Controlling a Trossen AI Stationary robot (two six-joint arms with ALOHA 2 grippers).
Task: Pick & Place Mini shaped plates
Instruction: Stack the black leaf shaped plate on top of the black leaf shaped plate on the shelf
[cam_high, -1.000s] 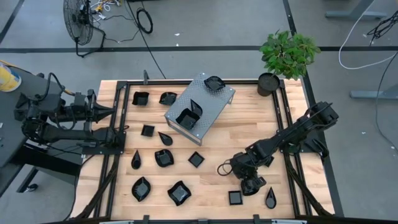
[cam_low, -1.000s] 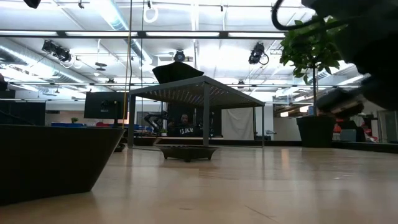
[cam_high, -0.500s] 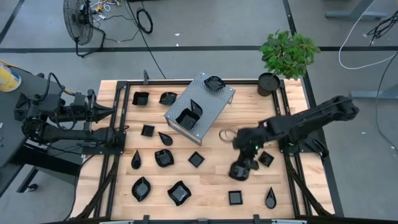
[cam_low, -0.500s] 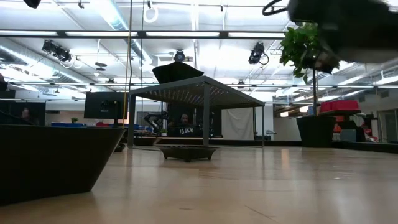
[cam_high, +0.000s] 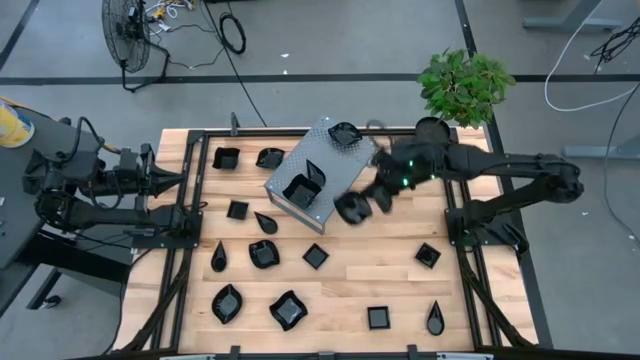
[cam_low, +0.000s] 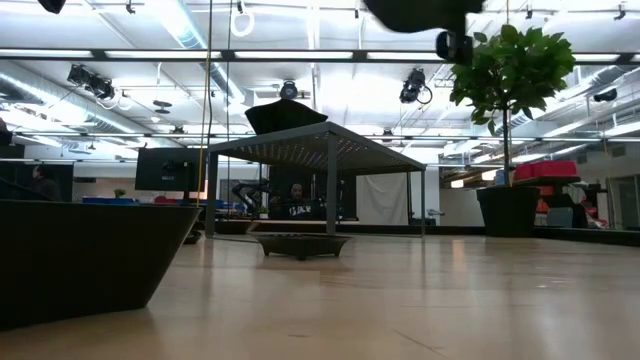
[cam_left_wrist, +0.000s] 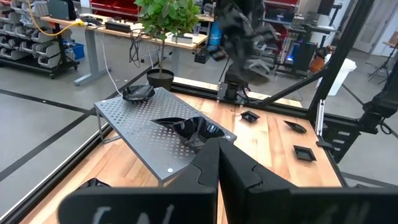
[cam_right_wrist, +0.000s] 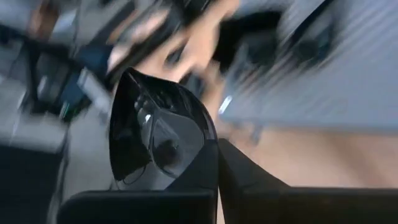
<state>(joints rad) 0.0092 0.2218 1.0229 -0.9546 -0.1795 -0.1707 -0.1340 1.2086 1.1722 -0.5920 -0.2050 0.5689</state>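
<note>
Mini shaped plate (cam_right_wrist: 158, 140), glossy black, sits clamped edgewise between the right gripper (cam_high: 352, 207) fingers; in the right wrist view it stands nearly on edge, hollow face toward the camera, its narrower end pointing away from the fingers. Which shape it is cannot be told. Gripper and plate hang above the table just beside the grey metal box (cam_high: 330, 172), at its edge nearer the plant. Box lies at a slant to the table frame; it carries one dish (cam_high: 344, 133) on its far corner, and two more (cam_high: 304, 185) lean together at its near end. Right arm (cam_high: 500, 172) reaches across from its base toward the box, elbow out, wrist blurred. Other plates lie scattered over the wooden table (cam_high: 400, 270): a square one (cam_high: 427, 255) near the right arm's base, a teardrop (cam_high: 435, 319) at the front edge. Left gripper (cam_left_wrist: 217, 171) rests at the table's left edge, fingers pressed together, pointing toward the box. Potted plant (cam_high: 463, 86) stands at the far right corner.
</note>
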